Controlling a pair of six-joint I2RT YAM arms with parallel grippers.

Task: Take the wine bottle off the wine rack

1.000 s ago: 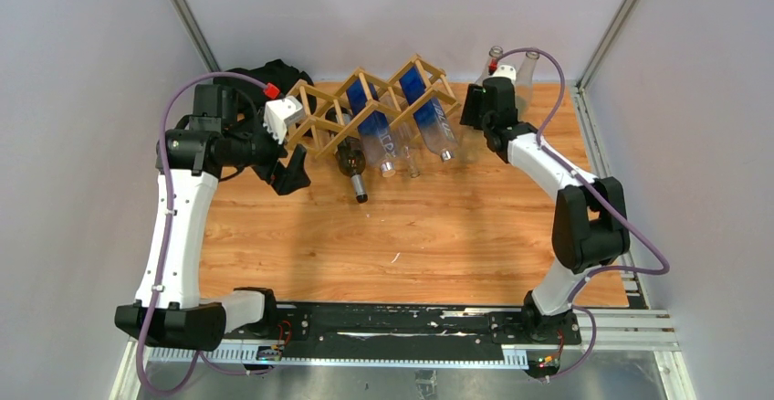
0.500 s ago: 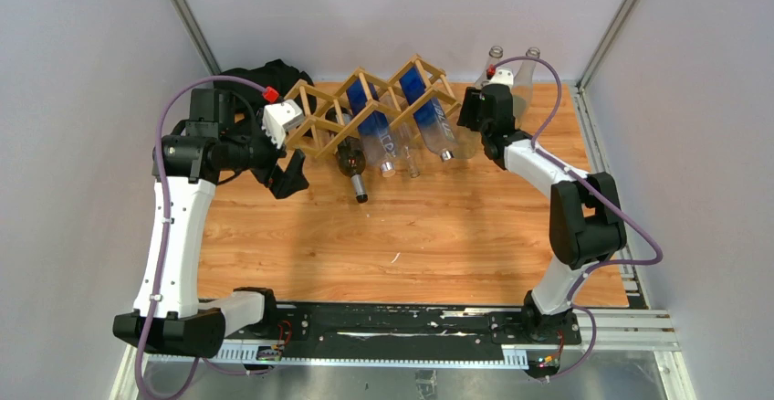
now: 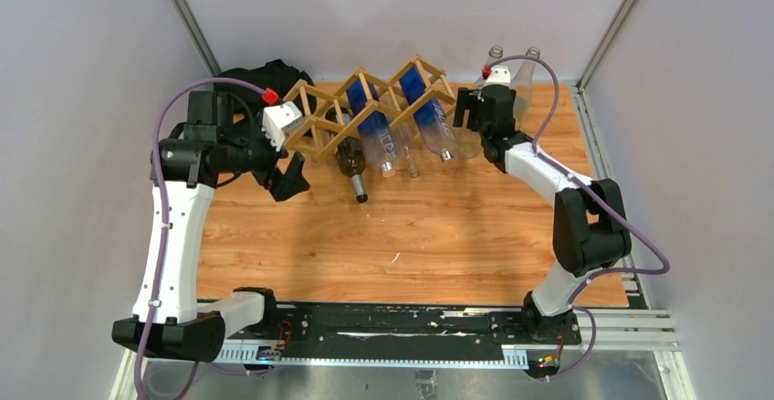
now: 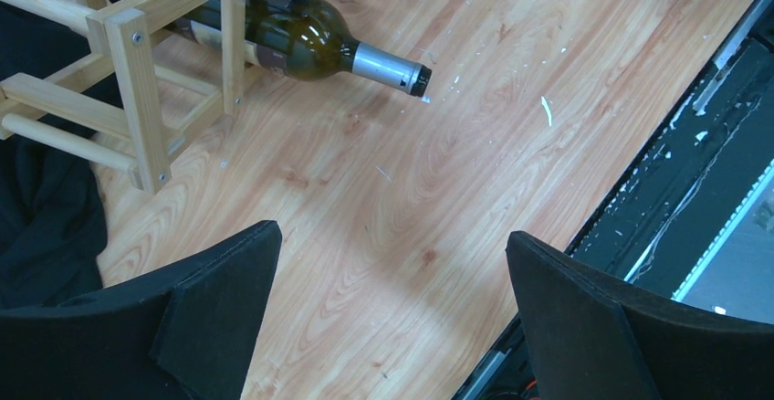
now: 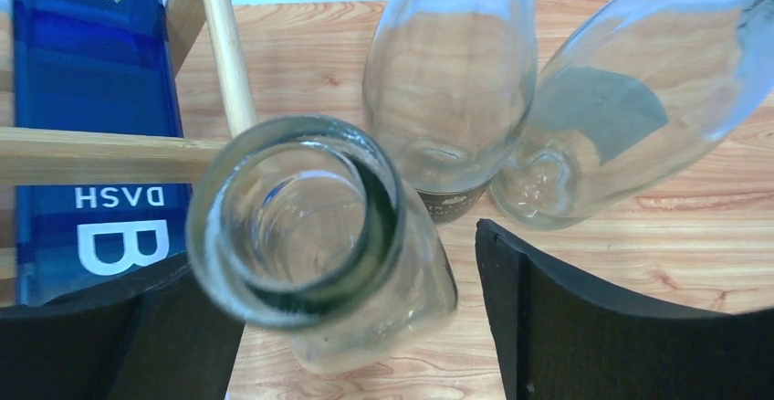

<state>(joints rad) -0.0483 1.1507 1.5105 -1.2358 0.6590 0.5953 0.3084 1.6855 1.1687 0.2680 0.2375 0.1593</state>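
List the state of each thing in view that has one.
wine rack, standing, bottles in its cells
dark wine bottle, lying in the rack, neck sticking out
blue-labelled bottles, lying in the rack
open-mouthed clear bottle, upright, off the rack
two other clear bottles, upright on the table
left gripper, open, empty
right gripper, open, straddling that bottle

The dark wine bottle (image 4: 292, 39) is lying in the wine rack (image 4: 137, 62) at eleven o'clock, neck pointing toward four.

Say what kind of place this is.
Probably a robot lab test cell: two arms bolted to a black rail, plain grey panels on aluminium posts, and a wine rack staged on the tabletop.
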